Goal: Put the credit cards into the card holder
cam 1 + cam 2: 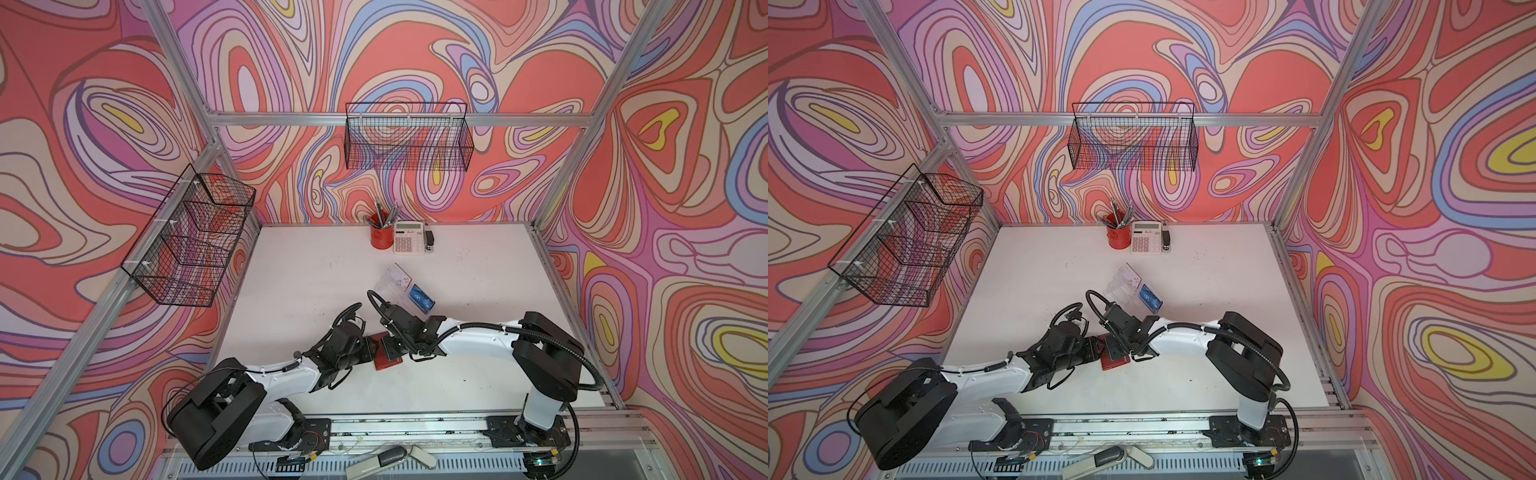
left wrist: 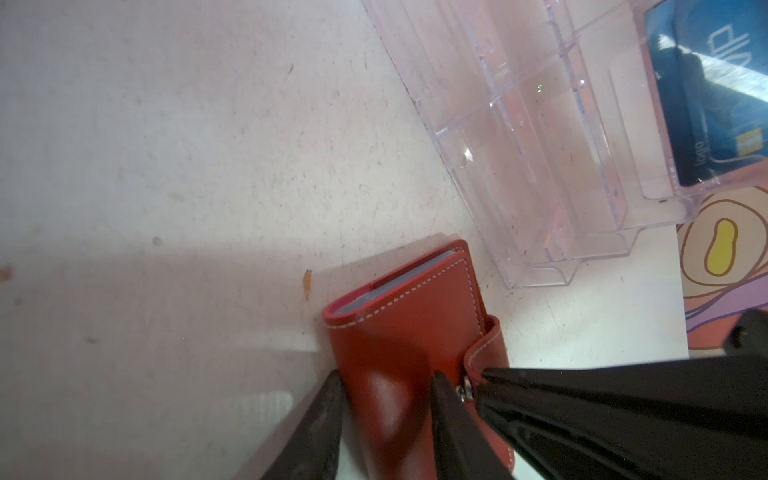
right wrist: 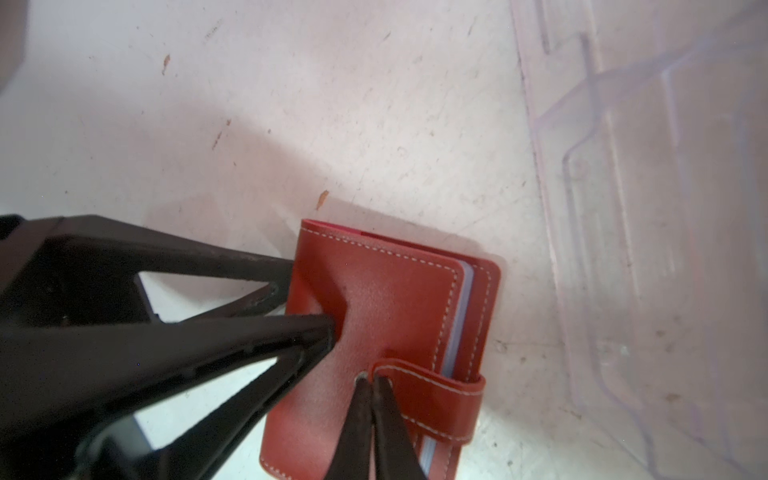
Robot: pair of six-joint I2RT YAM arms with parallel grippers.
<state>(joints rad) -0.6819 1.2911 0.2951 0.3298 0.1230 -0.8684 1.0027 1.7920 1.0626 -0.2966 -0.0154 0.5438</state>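
While the left arm [image 1: 286, 370] and the right arm [image 1: 473, 332] meet over the red wallet [image 1: 389, 362] on the near middle of the bench [image 1: 299, 291], both top views show the clear card holder [image 1: 392, 282] standing just beyond the wallet, to its far right. One blue card [image 1: 420, 298] sits in the holder's near right end.

The left wrist view shows the left tool [image 2: 385, 376] grasping the wallet at its spine side, with one finger at the fold and the other on the cover. Pale edges, probably the other credit cards [image 2: 353, 301], show inside the shut wallet.

The right wrist view shows the right tool [image 3: 372, 380] clenched with nothing between its fingers. Its tips rest against the free end of the snap strap [image 3: 432, 399].

The step in hand looks like popping that strap. The left grip should pin the wallet flat. The right tips should work under the tab and lift it up and away from the spine. Dragging would push the wallet into the holder.
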